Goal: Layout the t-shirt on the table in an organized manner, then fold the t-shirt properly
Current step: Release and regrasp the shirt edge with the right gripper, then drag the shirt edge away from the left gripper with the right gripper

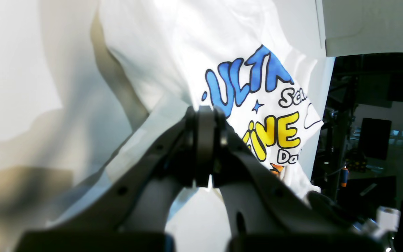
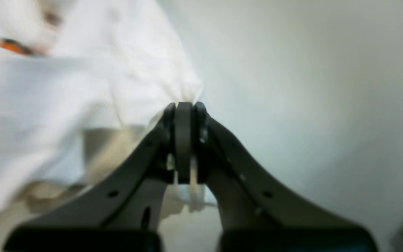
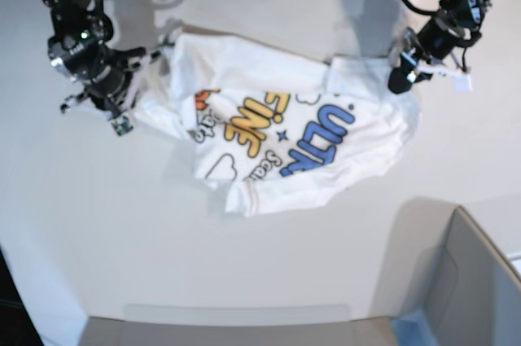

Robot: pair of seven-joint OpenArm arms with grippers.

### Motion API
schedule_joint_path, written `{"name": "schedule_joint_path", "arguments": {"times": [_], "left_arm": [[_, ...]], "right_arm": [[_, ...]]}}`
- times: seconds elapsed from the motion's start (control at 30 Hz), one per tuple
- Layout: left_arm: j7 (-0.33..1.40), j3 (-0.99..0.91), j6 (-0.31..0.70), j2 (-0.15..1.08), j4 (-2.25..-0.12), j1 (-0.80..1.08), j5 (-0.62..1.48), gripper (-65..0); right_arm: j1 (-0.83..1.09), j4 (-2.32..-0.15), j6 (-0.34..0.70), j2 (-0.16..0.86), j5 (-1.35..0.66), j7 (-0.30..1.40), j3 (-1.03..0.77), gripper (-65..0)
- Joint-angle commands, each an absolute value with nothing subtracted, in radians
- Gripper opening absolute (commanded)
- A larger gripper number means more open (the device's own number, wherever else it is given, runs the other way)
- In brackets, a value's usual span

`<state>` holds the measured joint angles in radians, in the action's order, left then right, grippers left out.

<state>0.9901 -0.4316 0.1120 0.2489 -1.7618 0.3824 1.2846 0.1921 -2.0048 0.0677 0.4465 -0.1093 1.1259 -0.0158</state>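
Hands both clamped on shirt: left hand (image 1: pixel 205 115) at one edge, right hand (image 2: pixel 184 108) at opposite edge. Shirt (image 3: pixel 285 130) lies rumpled mid surface (image 3: pixel 122 232), print up. Step: spreading. Next prob. needs pulling apart w/ even tension. Sleeves, collar bunched, hard to make out.

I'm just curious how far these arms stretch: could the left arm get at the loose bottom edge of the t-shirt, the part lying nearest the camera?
Probably not right now. The left gripper is shut on the t-shirt at its far side, so it would have to let go first.
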Motion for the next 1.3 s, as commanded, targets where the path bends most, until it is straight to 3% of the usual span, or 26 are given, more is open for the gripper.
{"name": "schedule_joint_path", "arguments": {"times": [0.0,0.23,0.4,0.8,1.07,1.27], "left_arm": [[0.983,-0.433,0.122,0.259,-1.778,0.383,1.305,-65.0],[0.983,-0.433,0.122,0.259,-1.778,0.384,1.305,-65.0],[0.984,-0.406,0.122,0.245,-1.776,0.384,1.305,-65.0],[0.984,-0.343,0.122,0.237,-1.768,0.378,1.25,-65.0],[0.984,-0.343,0.122,0.237,-1.768,0.381,1.25,-65.0],[0.984,-0.343,0.122,0.237,-1.768,0.38,1.25,-65.0]], "right_arm": [[0.179,-2.008,0.064,0.447,-0.061,1.121,-0.019,-65.0],[0.173,-2.035,0.064,0.34,0.153,1.122,-0.11,-65.0],[0.269,-2.031,0.067,0.433,0.131,1.087,-0.041,-65.0],[0.286,-2.038,0.064,0.446,0.077,1.092,-0.022,-65.0],[0.326,-2.058,0.065,0.464,0.084,1.09,-0.022,-32.4],[0.321,-2.068,0.065,0.469,0.077,1.086,0.015,-32.7]]}}
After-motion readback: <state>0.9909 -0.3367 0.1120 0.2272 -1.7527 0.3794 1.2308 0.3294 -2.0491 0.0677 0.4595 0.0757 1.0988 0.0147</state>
